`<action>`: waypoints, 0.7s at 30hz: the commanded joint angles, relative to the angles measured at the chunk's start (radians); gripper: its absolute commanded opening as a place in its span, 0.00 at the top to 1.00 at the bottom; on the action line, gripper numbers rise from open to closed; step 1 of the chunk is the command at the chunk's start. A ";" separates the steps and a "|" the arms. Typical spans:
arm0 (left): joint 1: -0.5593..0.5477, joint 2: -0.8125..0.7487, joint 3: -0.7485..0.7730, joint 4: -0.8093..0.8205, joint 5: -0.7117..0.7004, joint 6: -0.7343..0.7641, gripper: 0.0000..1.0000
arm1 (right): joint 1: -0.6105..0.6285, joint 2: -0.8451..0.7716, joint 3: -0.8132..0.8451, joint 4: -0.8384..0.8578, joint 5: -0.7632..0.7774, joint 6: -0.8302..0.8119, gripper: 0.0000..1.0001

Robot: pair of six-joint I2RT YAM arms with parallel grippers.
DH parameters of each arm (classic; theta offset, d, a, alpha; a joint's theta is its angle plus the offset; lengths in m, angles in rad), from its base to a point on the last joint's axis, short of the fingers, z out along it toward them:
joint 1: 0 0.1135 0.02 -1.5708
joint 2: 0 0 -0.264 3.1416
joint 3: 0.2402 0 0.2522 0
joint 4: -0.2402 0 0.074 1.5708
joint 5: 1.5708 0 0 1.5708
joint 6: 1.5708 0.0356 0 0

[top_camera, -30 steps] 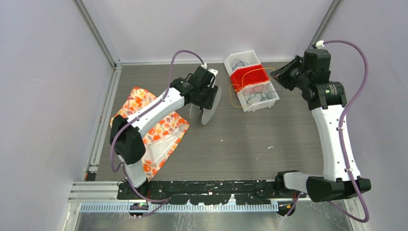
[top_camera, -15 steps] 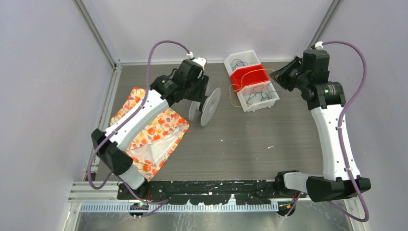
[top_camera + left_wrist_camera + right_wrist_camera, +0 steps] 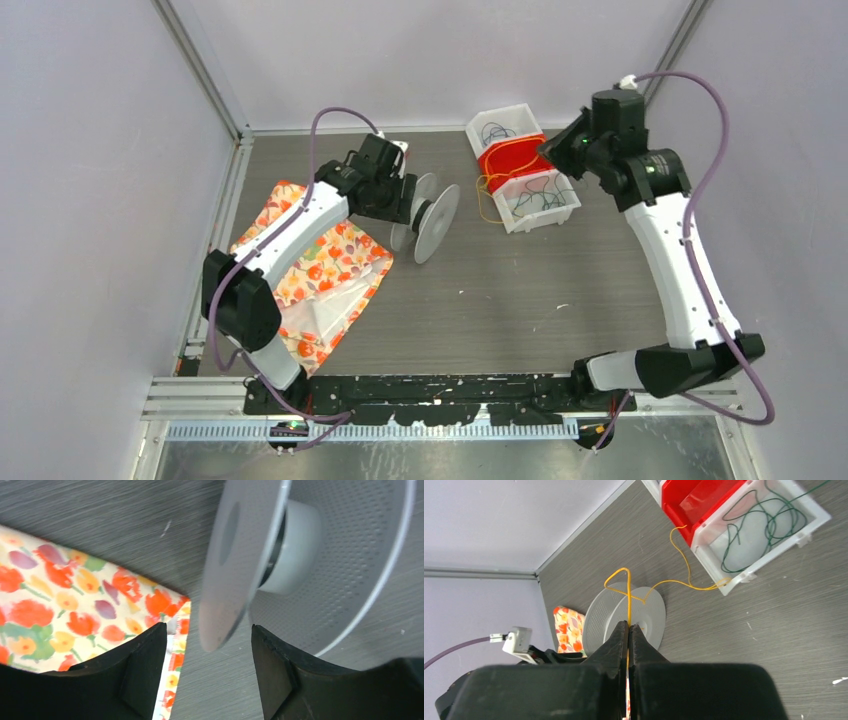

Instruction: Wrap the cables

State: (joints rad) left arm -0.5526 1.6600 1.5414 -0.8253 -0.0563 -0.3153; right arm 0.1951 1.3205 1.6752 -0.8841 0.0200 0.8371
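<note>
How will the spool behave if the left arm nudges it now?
Likely to roll: the spool seems to stand on the rims of its two round flanges on the table. Probably light and easy to tip, since the flanges look like thin translucent plastic. The left gripper has open jaws astride one rim, not clamping it, so nothing seems to steady it.

In the left wrist view the spool (image 3: 295,550) is cut off at the top. The right gripper (image 3: 629,626) hides the spool's lower rim, and the yellow cable (image 3: 628,600) vanishes between its fingers.
</note>
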 commanded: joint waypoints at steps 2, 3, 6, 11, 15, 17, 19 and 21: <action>-0.008 -0.004 0.001 0.092 0.121 -0.038 0.37 | 0.156 0.130 0.118 -0.003 0.168 0.077 0.99; -0.008 -0.005 -0.006 0.100 0.131 -0.046 0.38 | 0.182 0.158 0.133 -0.005 0.188 0.087 0.99; -0.009 -0.010 -0.020 0.115 0.151 -0.061 0.38 | 0.230 0.234 0.178 0.012 0.199 0.116 0.99; -0.009 -0.020 -0.038 0.129 0.155 -0.059 0.39 | 0.282 0.330 0.241 0.045 0.184 0.128 0.99; 0.015 -0.031 -0.065 0.153 0.235 -0.033 0.40 | 0.297 0.369 0.259 0.068 0.146 0.141 0.99; 0.046 -0.044 -0.088 0.174 0.307 -0.028 0.40 | 0.299 0.367 0.259 0.080 0.136 0.149 0.99; 0.072 -0.058 -0.105 0.191 0.351 -0.018 0.40 | 0.297 0.357 0.265 0.083 0.129 0.155 0.99; 0.086 -0.064 -0.105 0.188 0.371 0.000 0.40 | 0.298 0.345 0.277 0.083 0.121 0.161 0.99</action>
State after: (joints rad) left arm -0.5053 1.6581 1.4425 -0.6907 0.2111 -0.3542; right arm 0.4911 1.7084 1.8877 -0.8570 0.1490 0.9680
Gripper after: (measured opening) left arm 0.600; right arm 0.020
